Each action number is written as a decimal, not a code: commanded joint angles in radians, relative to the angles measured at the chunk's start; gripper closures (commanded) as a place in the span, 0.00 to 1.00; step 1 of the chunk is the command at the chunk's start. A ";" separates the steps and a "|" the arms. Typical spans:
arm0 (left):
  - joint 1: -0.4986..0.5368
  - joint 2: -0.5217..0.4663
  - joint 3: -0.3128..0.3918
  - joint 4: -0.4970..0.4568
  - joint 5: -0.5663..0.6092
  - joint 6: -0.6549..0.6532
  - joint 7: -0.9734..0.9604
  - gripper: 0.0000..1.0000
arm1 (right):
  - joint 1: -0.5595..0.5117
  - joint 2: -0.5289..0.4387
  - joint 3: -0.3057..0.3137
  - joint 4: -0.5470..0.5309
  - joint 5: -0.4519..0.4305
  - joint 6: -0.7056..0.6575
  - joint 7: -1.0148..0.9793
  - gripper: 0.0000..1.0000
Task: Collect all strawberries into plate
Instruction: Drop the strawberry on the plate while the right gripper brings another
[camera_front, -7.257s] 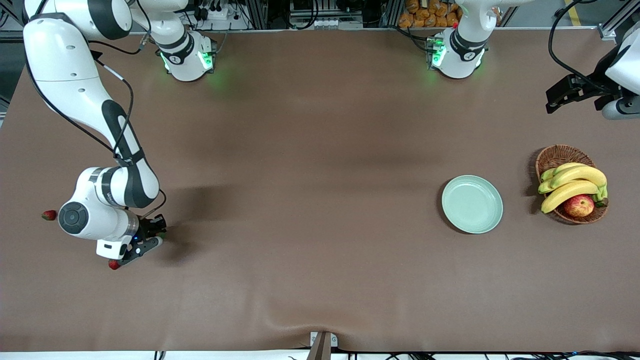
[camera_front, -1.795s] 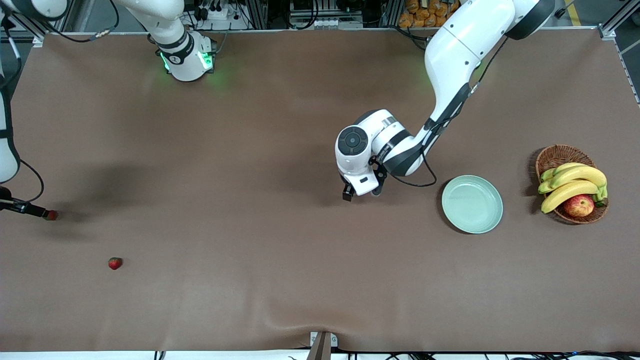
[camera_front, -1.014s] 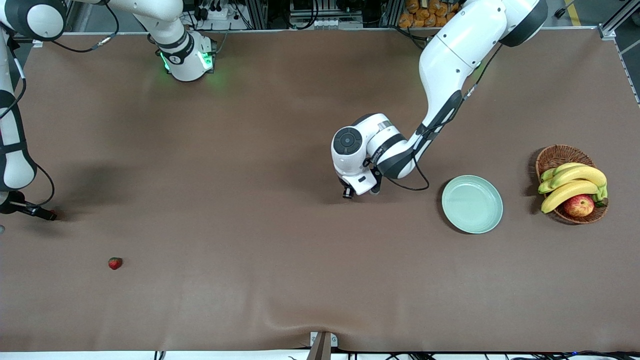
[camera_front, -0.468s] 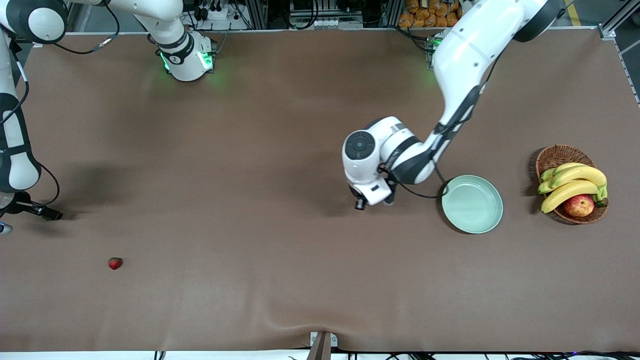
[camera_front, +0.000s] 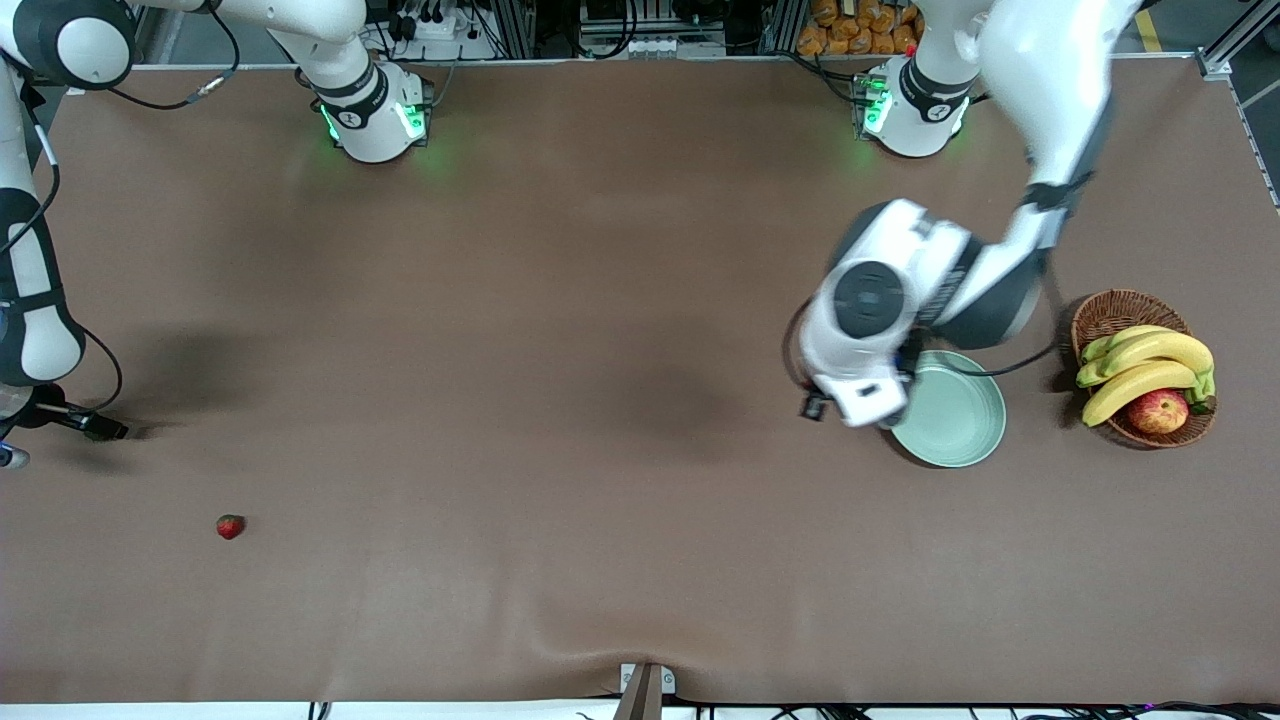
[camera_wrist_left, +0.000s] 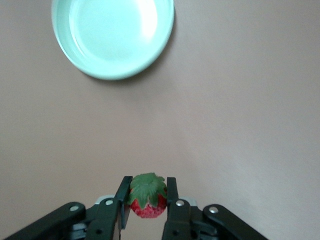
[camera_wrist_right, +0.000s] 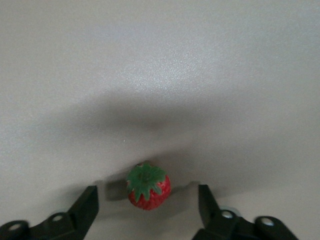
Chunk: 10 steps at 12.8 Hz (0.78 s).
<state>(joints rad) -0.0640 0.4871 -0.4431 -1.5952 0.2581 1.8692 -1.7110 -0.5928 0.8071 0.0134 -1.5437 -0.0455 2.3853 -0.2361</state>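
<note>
- Wicker basket (camera_front: 1110, 312) with bananas (camera_front: 1145, 368) and an apple (camera_front: 1157, 411) sits near the plate (camera_front: 955, 420), toward the left arm's end of the worktop (camera_front: 560, 480).
- One strawberry (camera_front: 230, 526) lies loose toward the right arm's end.
- Left end effector (camera_wrist_left: 146, 207), up over the worktop just beside the plate, pinches a second strawberry (camera_wrist_left: 147, 196).
- Right end effector (camera_wrist_right: 147, 202) low, fingers spread wide around a third strawberry (camera_wrist_right: 148, 186) resting on the worktop.

Left end effector (camera_wrist_left: 146, 210) closed, right (camera_wrist_right: 145, 210) spread
</note>
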 joint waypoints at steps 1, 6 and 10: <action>0.114 -0.033 -0.013 -0.041 -0.034 -0.079 0.221 1.00 | -0.028 0.007 0.025 0.011 0.016 0.006 -0.105 0.91; 0.340 -0.022 -0.013 -0.132 -0.031 -0.053 0.617 1.00 | -0.025 0.001 0.028 0.017 0.016 -0.001 -0.130 1.00; 0.426 -0.019 -0.009 -0.302 -0.019 0.209 0.709 1.00 | -0.010 -0.071 0.082 0.078 0.015 -0.211 -0.121 1.00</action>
<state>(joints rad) 0.3283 0.4811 -0.4411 -1.8109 0.2419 1.9660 -1.0462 -0.5931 0.7898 0.0504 -1.5051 -0.0451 2.3030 -0.3414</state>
